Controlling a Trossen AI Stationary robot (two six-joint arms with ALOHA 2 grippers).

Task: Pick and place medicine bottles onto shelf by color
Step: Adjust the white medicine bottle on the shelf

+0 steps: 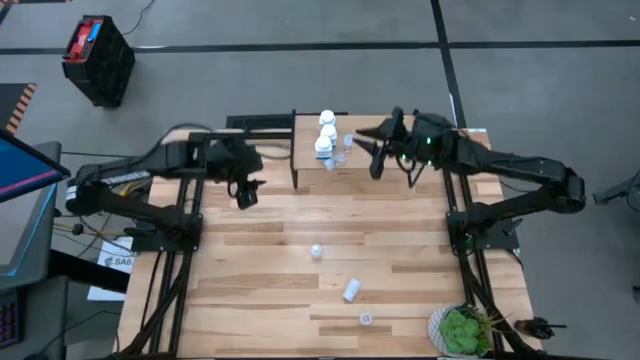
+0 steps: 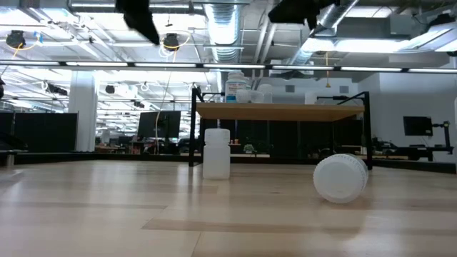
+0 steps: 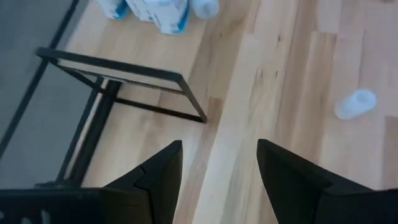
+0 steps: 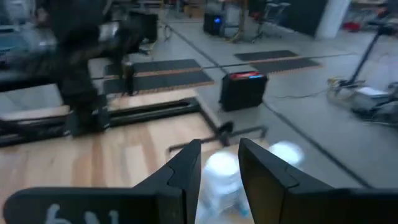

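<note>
The shelf point(image 1: 335, 165) stands at the table's far middle, on black legs. On it stand three white bottles point(image 1: 326, 133) and two pale blue ones point(image 1: 343, 150); they also show in the low view point(image 2: 235, 86). Three more bottles are on the tabletop: one upright point(image 1: 316, 251), one on its side point(image 1: 351, 290), and one near the front edge point(image 1: 366, 319). My right gripper point(image 1: 374, 152) hovers above the shelf's right end. It is open, and a pale bottle point(image 4: 221, 177) shows beyond the gap between its fingers. My left gripper point(image 1: 246, 193) is open and empty above the table, left of the shelf.
A potted green plant point(image 1: 462, 330) sits at the table's near right corner. A black frame point(image 3: 124, 93) stands left of the shelf. In the low view a white bottle point(image 2: 216, 153) stands upright and another point(image 2: 341, 178) lies on its side in front of the shelf point(image 2: 282, 111).
</note>
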